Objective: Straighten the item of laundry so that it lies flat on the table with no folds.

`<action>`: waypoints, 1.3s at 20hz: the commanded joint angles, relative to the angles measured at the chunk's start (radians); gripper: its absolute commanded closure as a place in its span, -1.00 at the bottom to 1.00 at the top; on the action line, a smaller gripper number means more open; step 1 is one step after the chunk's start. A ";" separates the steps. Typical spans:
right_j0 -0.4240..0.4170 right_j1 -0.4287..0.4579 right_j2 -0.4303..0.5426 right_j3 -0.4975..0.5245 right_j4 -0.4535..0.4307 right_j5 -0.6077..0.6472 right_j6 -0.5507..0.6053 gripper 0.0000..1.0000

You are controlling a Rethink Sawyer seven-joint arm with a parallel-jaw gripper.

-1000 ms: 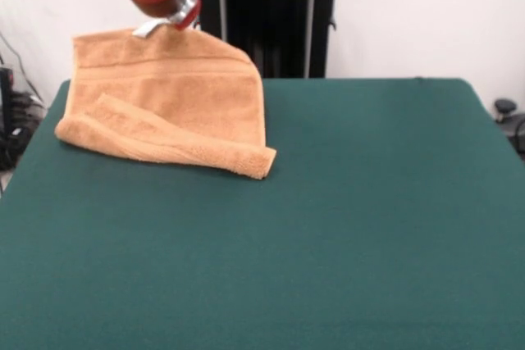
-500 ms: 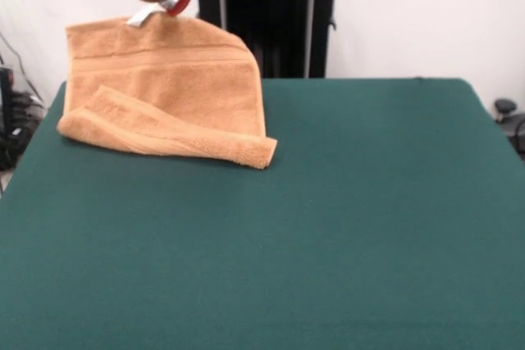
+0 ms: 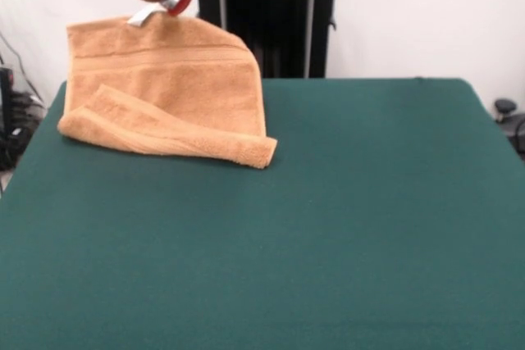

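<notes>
An orange-tan towel (image 3: pixel 164 92) hangs by its upper hem at the table's far left, in the front view. My gripper (image 3: pixel 152 12) is shut on that top edge, near the picture's top. The woven band runs across the raised part of the towel. Its lower end rests on the green table (image 3: pixel 328 219), folded back on itself in a thick roll that runs from the left edge toward the middle.
The black pedestal (image 3: pixel 267 18) stands behind the table's far edge, just right of the towel. Cables and dark gear (image 3: pixel 12 120) sit off the table's left side. A small black object (image 3: pixel 504 108) shows past the right edge.
Over the last second the gripper rose and shifted left with the towel's top edge, lifting the towel higher. Nothing has moved in the last half second.
</notes>
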 commanded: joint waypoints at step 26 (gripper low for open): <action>0.079 -0.221 0.047 -0.012 0.037 0.653 0.058 1.00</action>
